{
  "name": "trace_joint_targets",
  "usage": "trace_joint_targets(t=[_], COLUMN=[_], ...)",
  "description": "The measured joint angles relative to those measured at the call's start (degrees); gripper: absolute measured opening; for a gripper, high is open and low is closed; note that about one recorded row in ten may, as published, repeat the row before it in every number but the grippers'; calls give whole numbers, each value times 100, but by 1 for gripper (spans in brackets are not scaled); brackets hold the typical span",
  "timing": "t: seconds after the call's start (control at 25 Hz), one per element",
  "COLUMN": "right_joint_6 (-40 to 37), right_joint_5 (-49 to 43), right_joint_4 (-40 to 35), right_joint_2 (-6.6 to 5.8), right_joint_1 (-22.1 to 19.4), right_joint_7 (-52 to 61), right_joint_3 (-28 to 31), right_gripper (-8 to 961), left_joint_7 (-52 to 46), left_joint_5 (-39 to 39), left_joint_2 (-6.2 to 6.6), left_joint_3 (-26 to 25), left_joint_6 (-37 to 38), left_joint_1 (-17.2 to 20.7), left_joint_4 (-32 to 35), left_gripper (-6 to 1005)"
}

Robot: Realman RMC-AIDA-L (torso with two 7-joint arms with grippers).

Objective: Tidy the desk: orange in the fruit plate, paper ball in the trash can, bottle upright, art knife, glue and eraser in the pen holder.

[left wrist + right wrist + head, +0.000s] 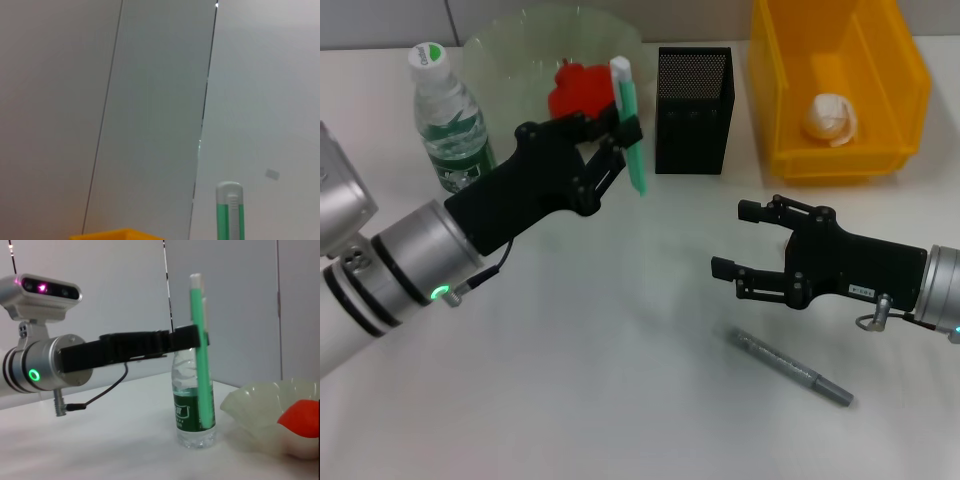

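While my left gripper [620,135] is clenched on the green art knife [631,125], holding it upright, I see the black mesh pen holder [693,110] just to its right and the fruit plate [510,55] behind it. Left of that claw the bottle [448,118] stands upright; I cannot read its green label. My right gripper [745,240] hangs released over bare table, a grey pen [790,368] near it, the yellow bin [895,90] with the paper ball [830,118] beyond.

Lab bench: white table [620,400], bare panelled wall [150,100].
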Motion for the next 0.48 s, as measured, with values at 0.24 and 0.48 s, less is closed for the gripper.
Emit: trace_joint_targets(t=[0.24, 0.48], right_joint_6=[0, -2], right_joint_5=[0, 0], right_joint_4=[1, 0], right_joint_2=[0, 0], right_joint_1=[-9, -13], right_joint_7=[-4, -6], right_joint_3=[-5, -4], right_gripper=[771, 770], left_joint_7=[630, 728], left_joint_5=[-20, 183], left_joint_2=[1, 0], left_joint_3=[-482, -912], left_joint_6=[-60, -211], left_joint_1=[-340, -467], left_joint_4=[-587, -718], left_gripper=[183, 182])
